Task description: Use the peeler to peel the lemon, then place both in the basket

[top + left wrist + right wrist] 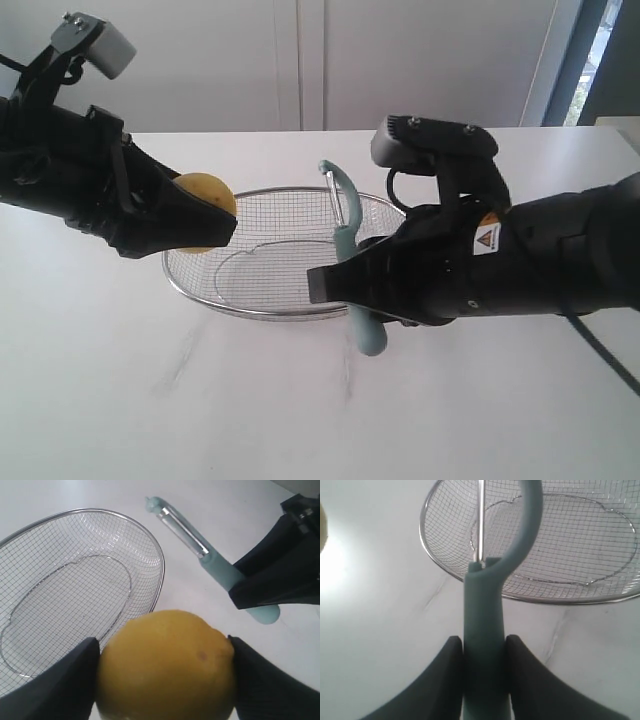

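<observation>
1. Exterior view: the left pincer [214,216] holds the lemon [207,189] in the air over the left end of the basket [258,312]. The yellow fruit shows above the near dark finger.
2. In the left wrist view the jaws stand wide apart. The lemon fills the whole gap, with a finger pressed against each side. The skin facing that camera is smooth and yellow, with one small brown speck.
3. The right pincer [345,281] is closed to a narrow gap on the pale teal handle of the peeler [347,232]. In the right wrist view both fingers [451,652] lie flat against the handle's sides.
4. The peeler stands roughly upright in the exterior view, with its hooked head and metal blade on top. The handle's butt sticks out below the fingers. That butt hangs clear of the bench [130,400].
5. The peeler's head shows against the basket's mesh, at the right half of the basket. The right wrist view shows the head reaching over the rim.
6. The basket rests on the white bench between the two arms.
7. Lemon and peeler are apart, the lemon to the left of the blade and not touching it.
</observation>
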